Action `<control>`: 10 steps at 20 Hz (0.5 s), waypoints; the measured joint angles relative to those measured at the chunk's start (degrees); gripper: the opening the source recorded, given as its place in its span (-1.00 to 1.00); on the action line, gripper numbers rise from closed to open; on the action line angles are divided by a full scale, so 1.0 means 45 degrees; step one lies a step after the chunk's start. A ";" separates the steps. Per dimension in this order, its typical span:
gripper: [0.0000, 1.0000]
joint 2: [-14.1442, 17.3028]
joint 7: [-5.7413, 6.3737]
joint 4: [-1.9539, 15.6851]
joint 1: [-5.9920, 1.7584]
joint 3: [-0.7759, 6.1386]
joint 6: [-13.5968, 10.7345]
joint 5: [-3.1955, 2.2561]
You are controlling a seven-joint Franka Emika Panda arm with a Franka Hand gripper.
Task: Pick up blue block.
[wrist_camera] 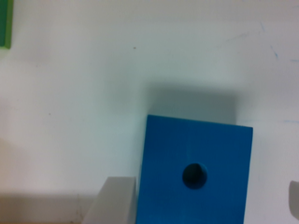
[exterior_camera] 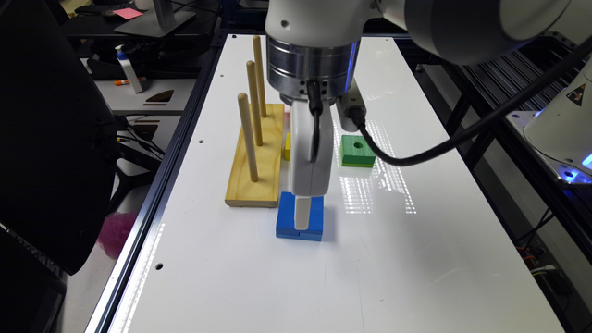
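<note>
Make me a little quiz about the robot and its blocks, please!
1. True or false: the blue block has a round hole in its middle.
2. How many wooden pegs stand in the wooden base? A) two B) three C) five
3. Fill in: the holed block at the exterior view's right of the robot arm is coloured ____.

Key: 1 true; 2 B; 3 green.

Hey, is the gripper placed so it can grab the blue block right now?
Not yet. The gripper is open but still too high above the blue block, one finger beside its edge, and nothing blocks it.
</note>
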 joint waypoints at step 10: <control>1.00 0.0679 0.0000 0.0105 0.0002 -0.0035 0.0629 -0.0066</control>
